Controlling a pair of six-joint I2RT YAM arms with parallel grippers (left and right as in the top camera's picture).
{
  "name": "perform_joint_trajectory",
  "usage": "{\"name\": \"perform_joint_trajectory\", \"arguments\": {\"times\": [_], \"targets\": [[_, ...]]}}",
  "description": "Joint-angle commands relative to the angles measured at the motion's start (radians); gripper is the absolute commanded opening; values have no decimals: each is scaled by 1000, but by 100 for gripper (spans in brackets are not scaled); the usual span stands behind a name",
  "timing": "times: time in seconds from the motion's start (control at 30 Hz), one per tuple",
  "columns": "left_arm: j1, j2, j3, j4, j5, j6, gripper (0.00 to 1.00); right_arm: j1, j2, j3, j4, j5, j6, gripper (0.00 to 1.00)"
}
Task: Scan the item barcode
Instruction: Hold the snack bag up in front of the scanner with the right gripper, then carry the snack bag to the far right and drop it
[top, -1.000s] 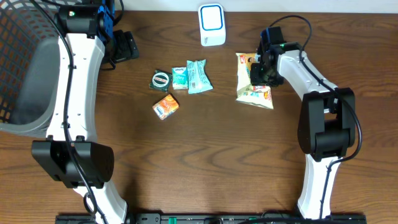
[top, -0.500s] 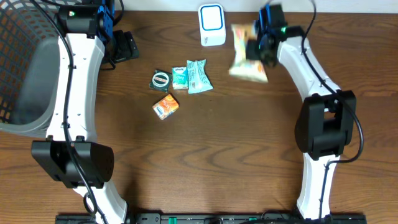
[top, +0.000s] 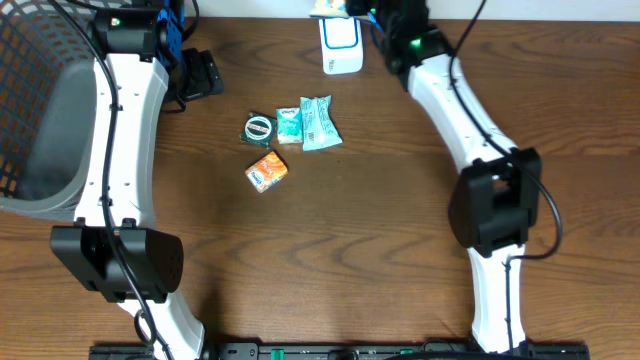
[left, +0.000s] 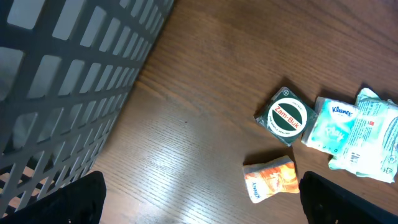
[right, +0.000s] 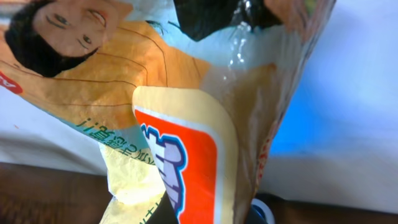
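Basket (top: 30, 100): dark mesh, far to the left of the scanner (top: 341, 40), at the edge of the table (top: 380, 250)
My left gripper (top: 200, 73): left of the scanner and just beside the basket, jaws spread wide, nothing between them
Square box (top: 258, 129): green, flat on the wood, below and left of the scanner
Orange packet (top: 266, 171): further below the scanner than the box, just under the box
Tissue pack (top: 288, 124): touching the box's right side, on the scanner's side of it
Teal packet (top: 320, 122): right beside the tissue pack, almost straight below the scanner
Snack bag (right: 174, 124): off the table, held up right in front of the scanner's white and blue face
My right gripper (top: 385, 20): just right of the scanner at the table's far edge, clamped narrow on the top of the snack bag
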Motion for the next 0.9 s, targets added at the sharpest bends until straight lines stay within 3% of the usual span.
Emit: {"name": "perform_joint_trajectory", "arguments": {"times": [0.0, 0.6, 0.87], "targets": [[2, 10, -6, -3, -11, 9, 98, 1, 88, 10, 70, 58, 13, 1], [2, 10, -6, -3, -11, 8, 98, -16, 111, 11, -24, 58, -39, 1], [2, 10, -6, -3, -11, 8, 98, -142, -74, 11, -223, 199, -40, 1]]}}
